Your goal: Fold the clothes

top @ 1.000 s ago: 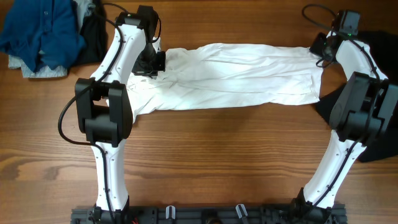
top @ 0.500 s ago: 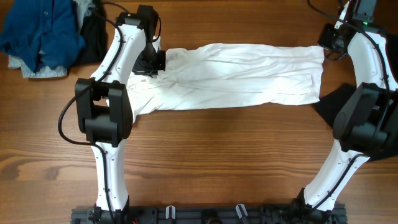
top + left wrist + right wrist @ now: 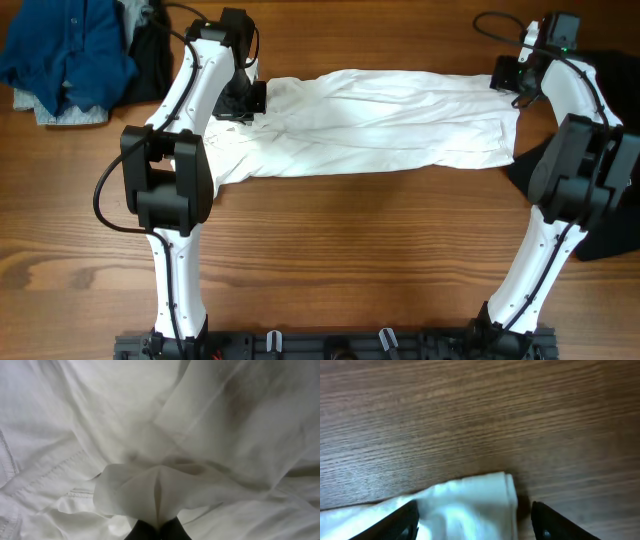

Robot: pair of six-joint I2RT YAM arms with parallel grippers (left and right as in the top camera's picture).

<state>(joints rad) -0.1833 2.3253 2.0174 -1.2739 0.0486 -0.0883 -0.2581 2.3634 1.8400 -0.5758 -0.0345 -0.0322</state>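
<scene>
The white shirt (image 3: pixel 380 125) lies stretched in a long band across the far half of the table. My left gripper (image 3: pixel 245 100) is at its left end, shut on a pinched fold of the white cloth (image 3: pixel 160 485). In the left wrist view the dark fingertips (image 3: pixel 172 531) meet at the bottom edge. My right gripper (image 3: pixel 508 78) hovers open over the shirt's far right corner. In the right wrist view that corner (image 3: pixel 470 497) rests flat on the wood between the two spread fingers (image 3: pixel 405 520), and neither finger touches it.
A heap of blue clothes (image 3: pixel 65 50) with a black piece (image 3: pixel 150 60) beside it sits at the far left corner. A black garment (image 3: pixel 600 200) lies at the right edge, under the right arm. Bare wood table (image 3: pixel 360 260) fills the near half.
The right gripper pulled the shirt's right corner outward, then opened and let it go, and shifted back left over it. The left gripper has kept its hold and has not moved.
</scene>
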